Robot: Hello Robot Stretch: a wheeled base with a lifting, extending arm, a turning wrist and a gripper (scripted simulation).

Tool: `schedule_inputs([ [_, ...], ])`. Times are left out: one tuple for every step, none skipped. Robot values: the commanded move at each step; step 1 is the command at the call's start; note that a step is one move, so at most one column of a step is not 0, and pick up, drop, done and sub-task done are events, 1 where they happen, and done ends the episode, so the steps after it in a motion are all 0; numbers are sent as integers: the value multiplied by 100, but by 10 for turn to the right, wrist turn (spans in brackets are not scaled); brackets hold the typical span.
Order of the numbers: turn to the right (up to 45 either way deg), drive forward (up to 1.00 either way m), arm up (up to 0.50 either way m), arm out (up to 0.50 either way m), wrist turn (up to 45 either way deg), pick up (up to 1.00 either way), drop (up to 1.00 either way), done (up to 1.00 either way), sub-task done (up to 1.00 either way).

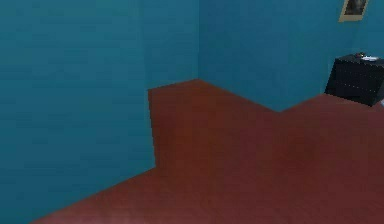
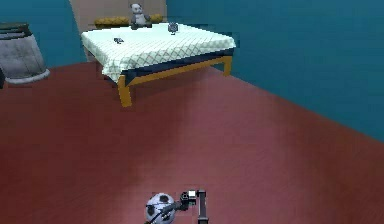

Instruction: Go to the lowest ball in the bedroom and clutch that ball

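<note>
A black-and-white ball (image 2: 157, 208) lies on the red floor at the bottom of the arm side view. Right beside it is my gripper (image 2: 173, 206), at the end of the dark arm (image 2: 203, 208) with its white marker square. The fingers reach toward the ball, and I cannot tell whether the gripper holds anything. A small dark round thing (image 2: 173, 27) rests on the bed (image 2: 160, 48) farther out.
The bed has a pale checked cover and a wooden frame, with a grey plush figure (image 2: 137, 14) near its head. A grey bin (image 2: 22, 55) stands at the left. In the forward view a teal wall corner (image 1: 148, 90) juts out, with a dark cabinet (image 1: 358, 78) at the right.
</note>
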Motion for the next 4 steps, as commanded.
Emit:
schedule_inputs([
  [0, 0, 0, 0, 390, 0, 0, 0, 0],
  [0, 0, -30, 0, 0, 0, 0, 0, 0],
  [0, 0, 0, 0, 0, 100, 0, 0, 0],
  [0, 0, 10, 0, 0, 0, 0, 0, 0],
])
